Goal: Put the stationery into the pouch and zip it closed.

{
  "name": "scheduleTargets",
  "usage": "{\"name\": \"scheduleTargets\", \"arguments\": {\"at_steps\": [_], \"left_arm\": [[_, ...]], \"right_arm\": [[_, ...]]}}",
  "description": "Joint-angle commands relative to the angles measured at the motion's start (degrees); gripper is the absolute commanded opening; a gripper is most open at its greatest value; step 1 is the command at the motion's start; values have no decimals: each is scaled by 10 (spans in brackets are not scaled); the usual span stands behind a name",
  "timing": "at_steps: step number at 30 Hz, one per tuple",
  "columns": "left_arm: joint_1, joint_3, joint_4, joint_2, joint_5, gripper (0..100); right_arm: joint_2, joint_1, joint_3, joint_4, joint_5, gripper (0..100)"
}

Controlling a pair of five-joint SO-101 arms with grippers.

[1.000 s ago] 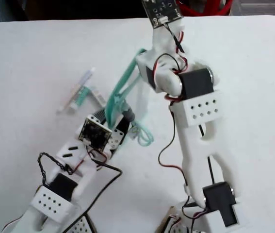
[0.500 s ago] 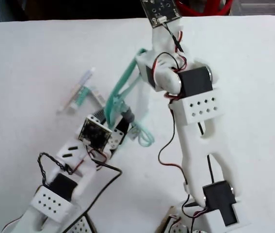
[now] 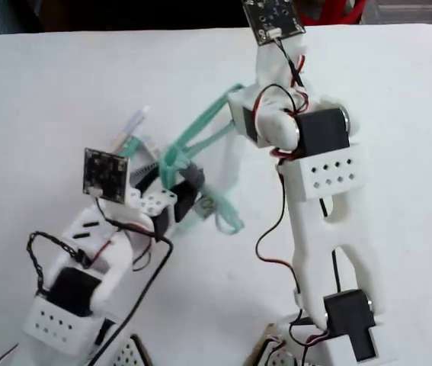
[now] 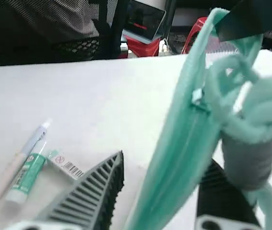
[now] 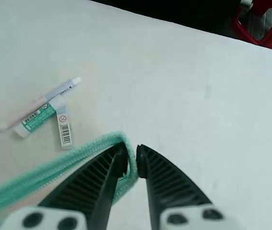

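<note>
Pinching the mint-green fabric pouch (image 4: pixel 181 143) tight, the right fingers (image 5: pixel 147 163) are holding its far end. Left fingers (image 4: pixel 97 187) are gaping around its zipper (image 4: pixel 196 98).

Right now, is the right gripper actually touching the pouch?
Touching. In the right wrist view the right gripper has its jaws closed on the teal edge of the pouch, with the fabric pinched between them.

Small white block (image 4: pixel 65 164): barcode strip with tiny round red sign beside it; digits too small to read. Green-labelled tube (image 4: pixel 26 176): pale print on label, illegible. No words or numbers readable.
</note>
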Motion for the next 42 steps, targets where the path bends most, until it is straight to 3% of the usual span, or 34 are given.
{"name": "scheduleTargets", "arguments": {"at_steps": [1, 9, 11, 18, 27, 31, 37, 42], "left_arm": [[-17, -90, 110, -28, -14, 251], [40, -113, 298, -262, -150, 268], [18, -116, 333, -299, -173, 268], [-201, -157, 276, -184, -218, 267], [-225, -336, 273, 109, -205, 267], [-224, -408, 276, 296, -143, 267], [-187, -527, 272, 544, 12, 267], [-167, -600, 200, 733, 96, 268]], "right_arm": [[-16, 6, -17, 7, -15, 19], [-16, 7, -16, 7, -15, 19], [-16, 8, -16, 8, -15, 19], [-26, 20, -12, 17, -15, 19], [-80, 22, -10, 23, -15, 19], [-91, 18, 19, 17, -15, 19], [-95, 22, 101, -36, -15, 19], [-95, 23, 125, -47, -15, 19]]}}
